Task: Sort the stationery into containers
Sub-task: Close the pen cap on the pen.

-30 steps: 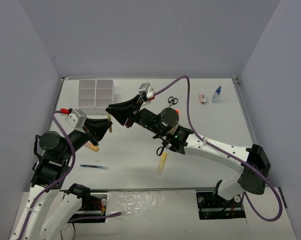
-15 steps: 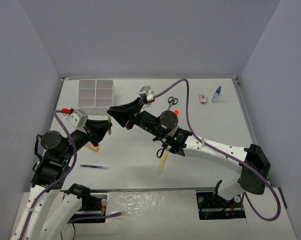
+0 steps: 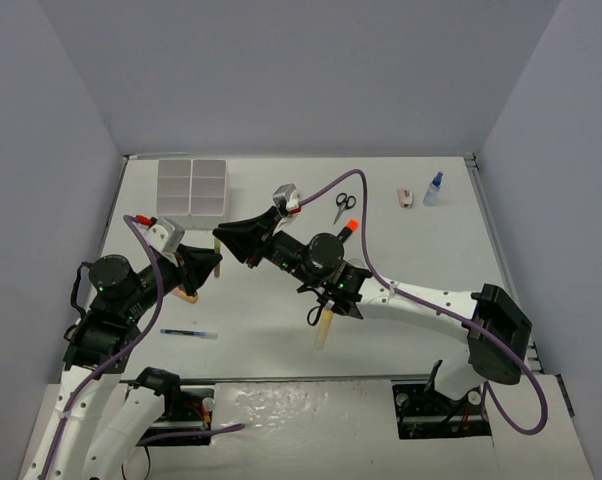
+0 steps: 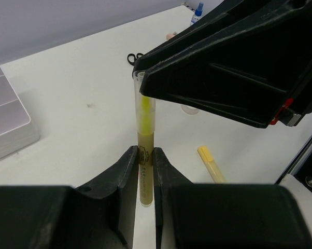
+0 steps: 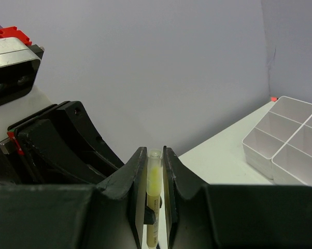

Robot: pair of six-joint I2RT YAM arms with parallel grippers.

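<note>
The clear-capped yellow pen (image 4: 145, 139) stands upright off the table (image 3: 281, 300), over its left half, and both arms have it. The left gripper (image 4: 145, 151) is clamped on the olive lower barrel, fingers pressed against both sides. The right gripper (image 5: 153, 151) comes in from the opposite side and is closed on the upper end, its 2 fingers hugging the clear cap. In the left wrist view the right gripper's black body sits directly over the pen's top.

Just beyond the pair, in the table's far-left corner, sits the white organizer tray (image 3: 192, 187); its 6 compartments look bare, as far as the top view shows. A blue pen (image 3: 189, 333) lies near the table's near edge on the left. A yellow stick (image 3: 325, 326) lies under the right forearm, toward the near edge. Toward the far edge are the scissors (image 3: 343, 205) with an orange-capped marker (image 3: 350, 226) just beside them. In the far-right corner, the pink piece (image 3: 405, 196) and the blue-capped bottle (image 3: 434, 189) stand close together.
</note>
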